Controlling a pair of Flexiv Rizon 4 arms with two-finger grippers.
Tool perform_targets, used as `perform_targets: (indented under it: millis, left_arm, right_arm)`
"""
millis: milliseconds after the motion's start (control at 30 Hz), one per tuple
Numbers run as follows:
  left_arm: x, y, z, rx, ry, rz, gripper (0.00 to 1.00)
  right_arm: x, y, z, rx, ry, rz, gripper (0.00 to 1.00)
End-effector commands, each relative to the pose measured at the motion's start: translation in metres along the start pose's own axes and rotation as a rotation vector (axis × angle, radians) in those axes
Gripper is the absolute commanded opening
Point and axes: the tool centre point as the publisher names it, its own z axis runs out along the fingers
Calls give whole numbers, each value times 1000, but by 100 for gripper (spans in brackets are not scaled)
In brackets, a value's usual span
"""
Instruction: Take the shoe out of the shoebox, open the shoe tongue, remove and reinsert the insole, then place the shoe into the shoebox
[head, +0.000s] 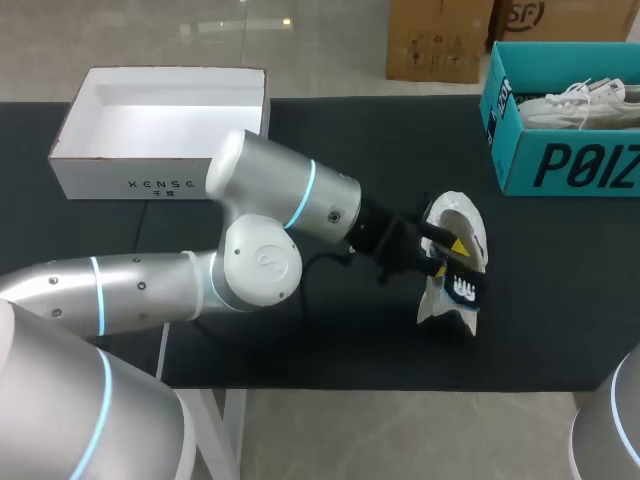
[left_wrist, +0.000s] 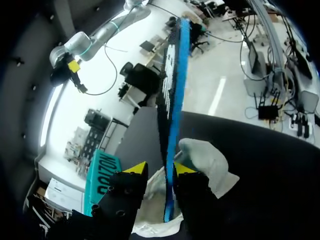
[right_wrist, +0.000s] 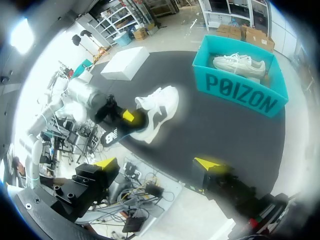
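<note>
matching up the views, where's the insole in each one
Head view: insole in the left gripper, against the white shoe.
Left wrist view: insole edge-on between the fingers, shoe behind.
Right wrist view: insole dark, at the shoe's end, left gripper on it.
Shared landmark: the teal box.

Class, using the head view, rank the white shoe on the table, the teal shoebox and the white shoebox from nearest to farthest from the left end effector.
1. white shoe, right beside the left end effector
2. teal shoebox, far right
3. white shoebox, far left
</note>
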Motion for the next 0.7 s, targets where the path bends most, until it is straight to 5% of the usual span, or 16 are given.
perform_targets:
  millis: [33, 400, 433, 567, 633, 700]
  left_arm:
    - [5, -5, -3, 4, -7, 1, 100]
    - [9, -7, -17, -7, 5, -8, 92]
    - [9, -6, -19, -11, 0, -12, 80]
    - [8, -5, -21, -14, -10, -16, 69]
    - [6, -6, -21, -12, -15, -14, 48]
    - [6, -7, -19, -8, -16, -12, 42]
  right_arm:
    - [-1, 1, 0, 4, 0, 0, 100]
    - [-1, 1, 0, 4, 0, 0, 100]
    - [-1, 1, 0, 4, 0, 0, 100]
    - [-1, 1, 0, 4, 0, 0, 100]
    - [-1, 1, 0, 4, 0, 0, 100]
    - [-1, 1, 0, 4, 0, 0, 100]
